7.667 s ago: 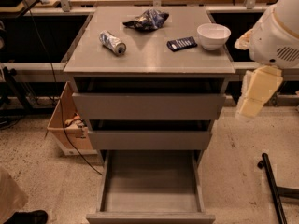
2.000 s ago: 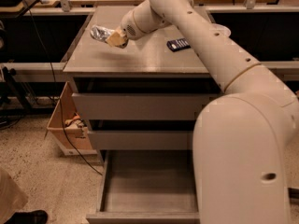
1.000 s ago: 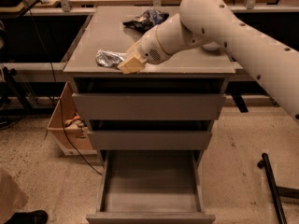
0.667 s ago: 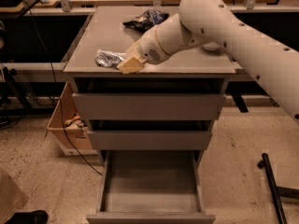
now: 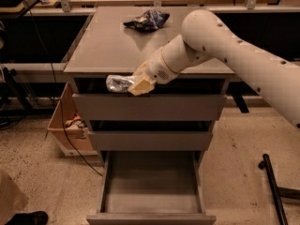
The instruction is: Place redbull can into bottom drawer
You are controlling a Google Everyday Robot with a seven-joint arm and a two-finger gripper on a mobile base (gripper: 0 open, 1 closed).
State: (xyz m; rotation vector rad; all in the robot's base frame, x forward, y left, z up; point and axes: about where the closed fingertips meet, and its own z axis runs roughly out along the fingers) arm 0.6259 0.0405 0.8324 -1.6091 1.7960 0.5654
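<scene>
— Silver metal is seen just off the front edge of the cabinet [image 5: 117,46]. Which step is in hand?

— The carry is judged to be under way. The can [image 5: 116,83] is held lying sideways in the air, level with the cabinet's top edge. It is clamped at its right end by the gripper [image 5: 139,84], whose fingers are closed on it.

— Where is it to be put?

— The bottom drawer [image 5: 152,184] is pulled out at the cabinet's foot, roughly below the can. A lowering is called for, kept out in front of the upper fronts [image 5: 150,108] so that neither is struck, before the grip is loosed.

— How is the arm posed?

— It is reached in from the cabinet's right, across the front of the top, with the wrist bent down and leftward. The bag [image 5: 146,19] at the cabinet's back is not touched.
</scene>
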